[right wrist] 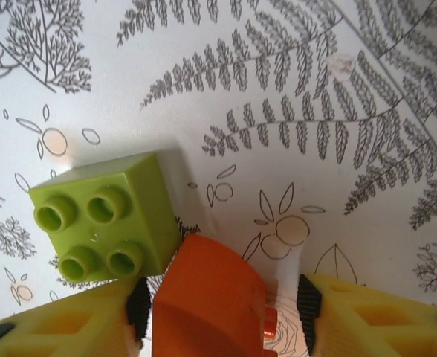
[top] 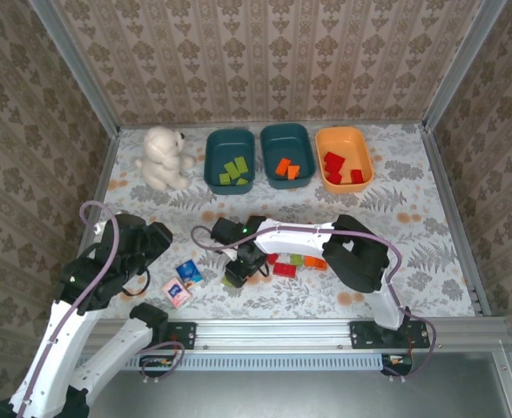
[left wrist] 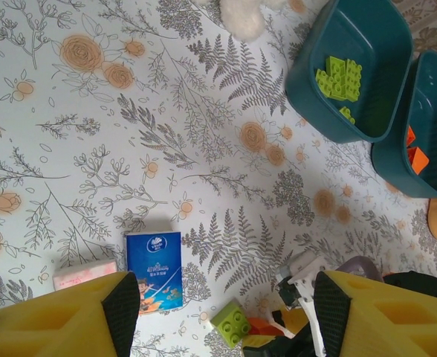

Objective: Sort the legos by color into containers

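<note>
My right gripper (top: 244,265) is low over the table's near middle, open, with an orange lego (right wrist: 211,297) between its fingers. The left pad (right wrist: 137,306) touches the brick; a gap remains at the right pad. A light green lego (right wrist: 103,219) lies just beside it, also seen under the left wrist camera (left wrist: 230,321). Red (top: 284,269), green (top: 297,259) and orange (top: 315,262) legos lie to the right. At the back stand the containers: a teal tub (top: 212,148) with green bricks, a teal tub (top: 269,139) with orange bricks, an orange tub (top: 326,138) with red bricks. My left gripper (left wrist: 227,297) hovers open, holding nothing.
A white plush bear (top: 163,157) sits at the back left. A blue carton (left wrist: 154,271) and a pink carton (left wrist: 85,274) lie near the front edge under my left gripper (top: 156,235). Patterned walls close in the table on three sides.
</note>
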Available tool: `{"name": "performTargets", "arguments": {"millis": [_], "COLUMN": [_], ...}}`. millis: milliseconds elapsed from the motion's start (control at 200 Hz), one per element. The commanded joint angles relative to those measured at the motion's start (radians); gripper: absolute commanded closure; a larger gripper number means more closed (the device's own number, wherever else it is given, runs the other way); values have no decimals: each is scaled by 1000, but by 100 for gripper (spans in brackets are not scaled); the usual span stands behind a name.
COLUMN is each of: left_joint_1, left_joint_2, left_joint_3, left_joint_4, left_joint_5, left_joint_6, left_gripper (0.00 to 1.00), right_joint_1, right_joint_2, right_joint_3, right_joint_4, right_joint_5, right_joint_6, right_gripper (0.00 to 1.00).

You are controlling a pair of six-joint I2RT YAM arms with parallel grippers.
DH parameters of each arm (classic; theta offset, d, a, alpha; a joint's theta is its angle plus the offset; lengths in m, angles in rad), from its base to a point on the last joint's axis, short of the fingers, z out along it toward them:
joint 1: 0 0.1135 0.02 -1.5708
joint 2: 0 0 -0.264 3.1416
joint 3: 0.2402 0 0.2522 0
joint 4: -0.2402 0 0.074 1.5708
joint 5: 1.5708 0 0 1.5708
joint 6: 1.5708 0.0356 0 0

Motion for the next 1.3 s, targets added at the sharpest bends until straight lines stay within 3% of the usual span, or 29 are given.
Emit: {"name": "performTargets", "arguments": {"millis": [0,125,355,650,820,955,1165,1295], "left_joint_1": [-1,0,0,0,-2,-8,-26,-29], "left_joint_2": [8,15,36,84,167,275,473,554], "left_joint_3": [8,6,-3,-20,-41,-40,50,101], "left_joint_4": [11,24,53,115,235,343,448,477], "left_joint_5": [6,10,22,74,185,250,308,320], "left_joint_6": [-2,0,4,37,75,96,162,186], "left_gripper": [34,34,34,34,35,36,36,36], "right_joint_1": [5,3,-4,-41,-185,-349,-554,-619], "right_joint_2": [25,26,2,-107,-252,-265,-55,127], "right_joint_3": [31,29,12,-2,53,161,419,618], "right_joint_4": [-19,-28,-36,-39,-72,-68,-82,-164], "right_joint_5": [29,36,46,59,68,69,142,235], "right_joint_6": [4,3,6,37,97,120,135,146], "right_gripper": [50,56,56,70,73,74,74,74]}}
